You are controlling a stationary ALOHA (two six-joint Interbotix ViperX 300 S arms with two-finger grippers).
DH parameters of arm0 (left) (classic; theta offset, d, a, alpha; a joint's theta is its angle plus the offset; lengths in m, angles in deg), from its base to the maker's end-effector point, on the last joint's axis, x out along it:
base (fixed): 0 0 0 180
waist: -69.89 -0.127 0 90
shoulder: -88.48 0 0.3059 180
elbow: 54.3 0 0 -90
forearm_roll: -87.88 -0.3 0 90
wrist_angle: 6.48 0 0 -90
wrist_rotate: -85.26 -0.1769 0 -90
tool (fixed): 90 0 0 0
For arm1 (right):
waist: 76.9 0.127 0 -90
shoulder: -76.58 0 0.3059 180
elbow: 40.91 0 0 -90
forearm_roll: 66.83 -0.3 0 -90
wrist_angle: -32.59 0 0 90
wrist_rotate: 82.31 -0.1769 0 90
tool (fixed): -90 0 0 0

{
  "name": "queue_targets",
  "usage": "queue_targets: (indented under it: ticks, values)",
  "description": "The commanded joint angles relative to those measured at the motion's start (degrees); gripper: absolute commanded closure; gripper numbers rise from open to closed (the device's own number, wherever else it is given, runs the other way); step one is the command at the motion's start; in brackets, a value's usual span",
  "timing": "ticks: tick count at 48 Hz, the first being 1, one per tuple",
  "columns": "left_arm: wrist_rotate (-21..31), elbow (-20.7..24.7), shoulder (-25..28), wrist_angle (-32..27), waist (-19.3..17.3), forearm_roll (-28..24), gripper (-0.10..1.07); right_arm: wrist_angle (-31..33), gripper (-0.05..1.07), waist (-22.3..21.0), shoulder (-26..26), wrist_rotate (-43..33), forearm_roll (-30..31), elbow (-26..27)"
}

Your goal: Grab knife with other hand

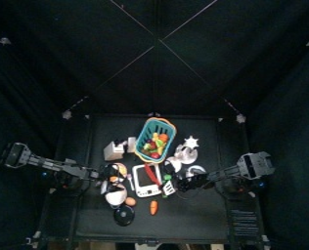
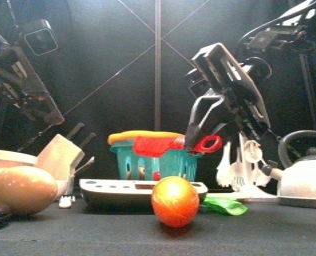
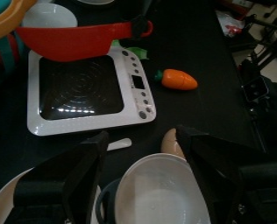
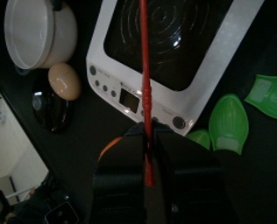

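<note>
The knife (image 4: 144, 61) has a red blade and shows edge-on in the right wrist view, sticking out from my right gripper (image 4: 145, 140), which is shut on its handle. The blade hangs over the white hotplate (image 4: 182, 39). In the front view the knife (image 2: 208, 144) is held up in the air beside the teal basket (image 2: 154, 158). The left wrist view shows the red blade (image 3: 82, 39) across the far end of the hotplate (image 3: 82, 87). My left gripper (image 3: 147, 175) is open and empty above a white bowl (image 3: 159, 188). From above, the left gripper (image 1: 111, 179) and the right gripper (image 1: 184, 179) flank the hotplate.
A carrot and a green piece (image 2: 228, 205) lie at the table's front. A white kettle (image 2: 305, 170) stands at the right and a brown egg (image 2: 21, 188) at the left. The egg (image 4: 65, 80) and a white pot (image 4: 41, 31) sit beside the hotplate.
</note>
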State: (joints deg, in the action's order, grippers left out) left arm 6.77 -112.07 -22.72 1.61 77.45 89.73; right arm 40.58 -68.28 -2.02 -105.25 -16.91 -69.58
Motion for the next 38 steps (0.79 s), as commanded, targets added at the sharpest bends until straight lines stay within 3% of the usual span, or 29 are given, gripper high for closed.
queue_targets:
  ticks: [1, 11, 19, 38]
  values:
    - [-0.1, 1.2, 0.0, 0.6, 0.1, 0.0, 0.02, -0.1, 0.71, 1.4, -2.0, 0.1, -0.1, 1.4]
    - [-0.2, 1.6, 0.1, 2.2, -0.4, -2.3, 0.02, -1.0, 0.71, 4.8, -1.1, 0.3, 0.7, 3.2]
    - [-0.2, 2.7, 0.9, 8.1, -0.4, -4.5, 0.01, -0.5, 0.71, 7.2, -1.0, 0.4, 4.5, 4.8]
    - [-0.2, 6.8, 10.8, 17.1, -0.8, -5.2, 0.01, -2.3, 0.71, 6.9, -3.7, 0.4, 14.9, 4.6]
